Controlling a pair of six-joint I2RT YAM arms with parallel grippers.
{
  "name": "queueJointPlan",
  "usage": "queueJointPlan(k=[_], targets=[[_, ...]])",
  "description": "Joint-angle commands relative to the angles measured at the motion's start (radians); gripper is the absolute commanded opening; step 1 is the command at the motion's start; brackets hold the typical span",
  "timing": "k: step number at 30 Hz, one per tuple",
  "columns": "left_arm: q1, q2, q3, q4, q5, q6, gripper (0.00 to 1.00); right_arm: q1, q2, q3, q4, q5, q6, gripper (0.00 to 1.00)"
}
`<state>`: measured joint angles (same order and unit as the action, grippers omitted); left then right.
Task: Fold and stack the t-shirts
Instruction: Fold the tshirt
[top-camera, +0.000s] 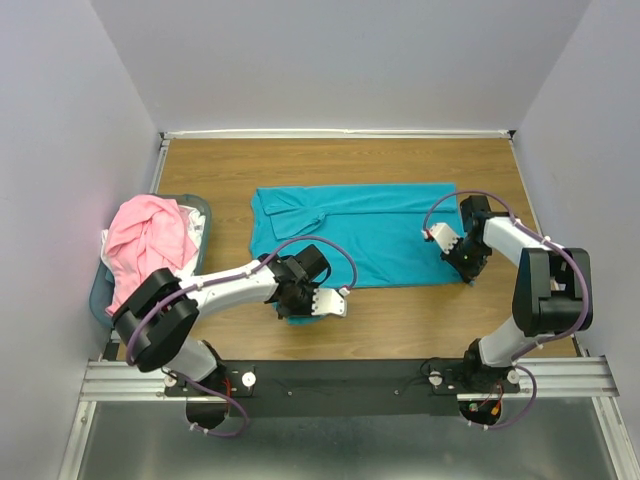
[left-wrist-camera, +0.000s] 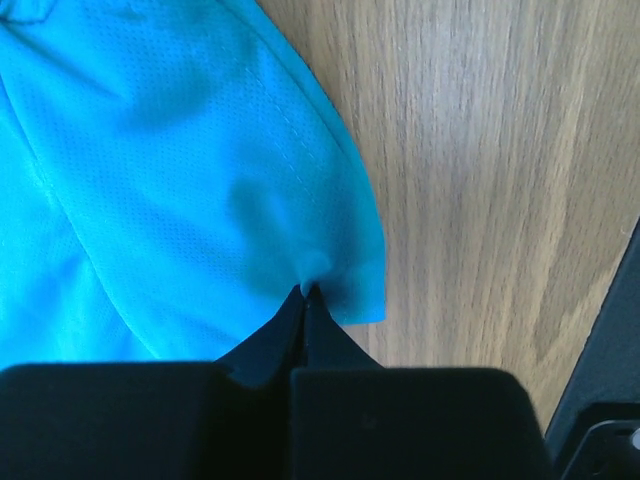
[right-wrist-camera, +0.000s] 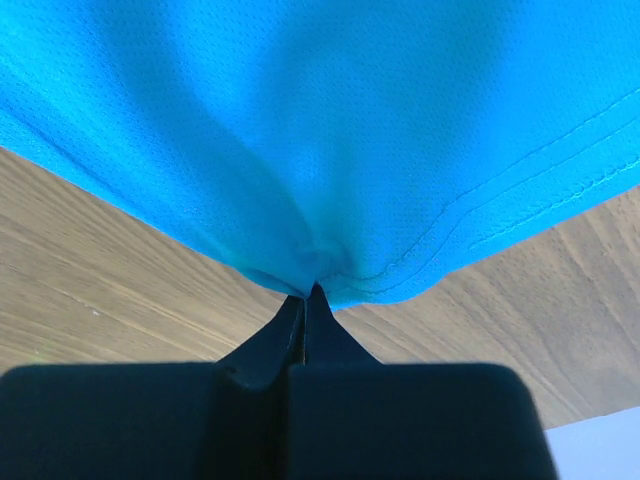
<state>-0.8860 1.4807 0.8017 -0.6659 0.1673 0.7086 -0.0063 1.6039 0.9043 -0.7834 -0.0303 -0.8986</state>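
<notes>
Spread flat on the worktop (top-camera: 400, 160), right of the basket (top-camera: 200, 207): teal t-shirt (top-camera: 370, 235). Heaped inside the basket: pink t-shirt (top-camera: 145, 240). Soft, light, limp cloth, probably prone to sagging, so best taken at hem corners. Clenched there: left fingers (left-wrist-camera: 275, 345) on the corner nearer the basket, right fingers (right-wrist-camera: 275, 340) on the farther one.

Wooden table (top-camera: 400, 310) enclosed by pale walls (top-camera: 350, 60).
Plain walls close three sides under even light; an aluminium rail (top-camera: 570, 378) runs along the near edge.
</notes>
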Motion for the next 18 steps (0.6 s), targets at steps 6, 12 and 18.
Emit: queueJointPlan(k=[6, 12, 18], targets=[[-0.002, -0.155, 0.060, -0.158, 0.008, -0.021, 0.00, 0.005, -0.134, -0.010, -0.089, -0.005, -0.016, 0.01], [0.025, -0.209, 0.149, -0.228, -0.008, -0.017, 0.00, 0.005, -0.194, 0.019, -0.145, 0.004, -0.036, 0.01], [0.104, -0.168, 0.267, -0.227, -0.041, 0.046, 0.00, 0.005, -0.134, 0.077, -0.165, 0.007, -0.034, 0.01]])
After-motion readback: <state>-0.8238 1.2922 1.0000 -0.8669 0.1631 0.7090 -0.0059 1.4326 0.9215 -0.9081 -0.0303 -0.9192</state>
